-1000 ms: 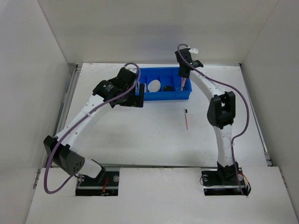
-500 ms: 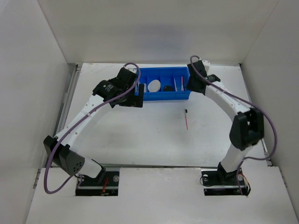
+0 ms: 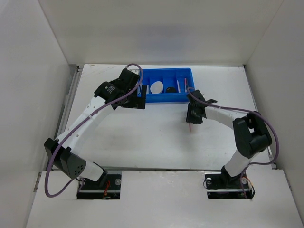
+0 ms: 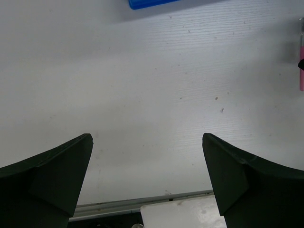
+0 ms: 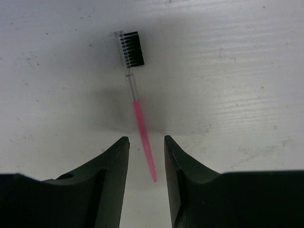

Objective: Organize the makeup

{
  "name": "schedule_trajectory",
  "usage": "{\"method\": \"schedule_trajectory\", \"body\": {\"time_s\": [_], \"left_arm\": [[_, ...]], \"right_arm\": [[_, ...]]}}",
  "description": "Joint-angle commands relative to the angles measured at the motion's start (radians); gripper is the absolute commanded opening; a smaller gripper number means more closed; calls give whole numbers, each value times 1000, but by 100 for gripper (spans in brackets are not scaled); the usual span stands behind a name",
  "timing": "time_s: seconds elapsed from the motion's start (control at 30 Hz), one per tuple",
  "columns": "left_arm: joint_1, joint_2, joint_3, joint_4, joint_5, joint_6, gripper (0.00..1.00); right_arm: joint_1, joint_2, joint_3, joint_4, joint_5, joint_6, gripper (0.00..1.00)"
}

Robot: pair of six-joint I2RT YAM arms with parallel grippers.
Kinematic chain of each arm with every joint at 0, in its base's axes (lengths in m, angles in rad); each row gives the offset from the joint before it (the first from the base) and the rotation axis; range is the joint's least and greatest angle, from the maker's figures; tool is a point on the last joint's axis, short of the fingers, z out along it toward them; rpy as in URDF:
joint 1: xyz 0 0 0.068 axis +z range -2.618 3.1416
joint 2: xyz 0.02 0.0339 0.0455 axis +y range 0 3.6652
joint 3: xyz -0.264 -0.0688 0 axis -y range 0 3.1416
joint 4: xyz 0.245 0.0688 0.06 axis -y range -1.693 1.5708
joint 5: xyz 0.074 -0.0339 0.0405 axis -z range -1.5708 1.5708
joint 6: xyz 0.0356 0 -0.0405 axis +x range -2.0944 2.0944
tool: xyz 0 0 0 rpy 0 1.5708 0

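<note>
A thin brush with a pink handle (image 5: 142,133) and a black bristle head (image 5: 132,47) lies flat on the white table. My right gripper (image 5: 146,138) hangs low over it, jaws a little apart, the handle's tip between them and untouched. In the top view the right gripper (image 3: 194,114) covers most of the brush; only its pink tip (image 3: 190,128) shows. The blue tray (image 3: 166,71) holds a white round puff (image 3: 156,87), a dark round compact (image 3: 170,89) and a thin pink pencil (image 3: 184,85). My left gripper (image 3: 135,97) is open and empty at the tray's left end.
White walls close the table on the left, back and right. The left wrist view shows its gripper (image 4: 147,137) over bare table, the tray's corner (image 4: 147,4) at the top and the pink handle (image 4: 301,71) at the right edge.
My right arm has swung from above the tray's right compartment down to the table over the pink brush. A pink pencil now lies in the tray. The left arm has not moved.
</note>
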Motion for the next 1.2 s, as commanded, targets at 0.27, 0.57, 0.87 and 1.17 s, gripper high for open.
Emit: {"method": "schedule_trajectory", "body": {"time_s": [0.27, 0.57, 0.87, 1.17], "left_arm": [[4, -26, 29, 11, 0, -4, 100], [4, -35, 29, 11, -9, -4, 100], [4, -35, 39, 11, -9, 5, 100], [4, -81, 10, -10, -38, 5, 100]], "right_arm": [[60, 124, 53, 47, 18, 47, 30], [80, -68, 83, -36, 73, 78, 0], [80, -91, 382, -163, 219, 11, 0], [-15, 369, 985, -203, 258, -87, 0]]}}
